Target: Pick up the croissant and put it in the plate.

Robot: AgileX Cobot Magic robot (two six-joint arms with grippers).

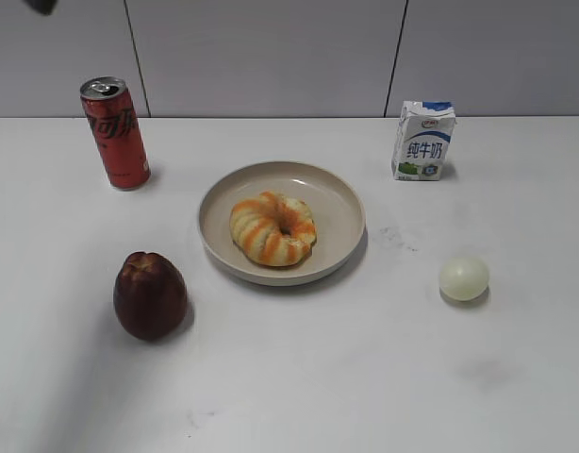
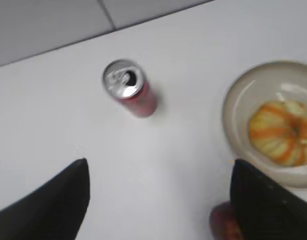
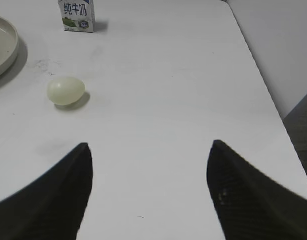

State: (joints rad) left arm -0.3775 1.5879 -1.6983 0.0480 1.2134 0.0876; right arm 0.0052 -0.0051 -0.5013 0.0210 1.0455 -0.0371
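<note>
Croissant (image 1: 272, 228) inside plate (image 1: 339, 193) rim

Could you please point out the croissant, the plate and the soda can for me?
croissant (image 1: 272, 229): exterior view, on its striped top beside the centre hole.
plate (image 1: 339, 200): exterior view, on the bare inner floor right of the pastry.
soda can (image 1: 116, 137): exterior view, on the middle of its red side.

My right hand (image 3: 149, 192) hung open over the white desk (image 3: 168, 100); ahead lay a pale ball (image 3: 66, 90), a milk carton (image 3: 76, 15) and the plate's (image 3: 3, 47) edge.
</note>
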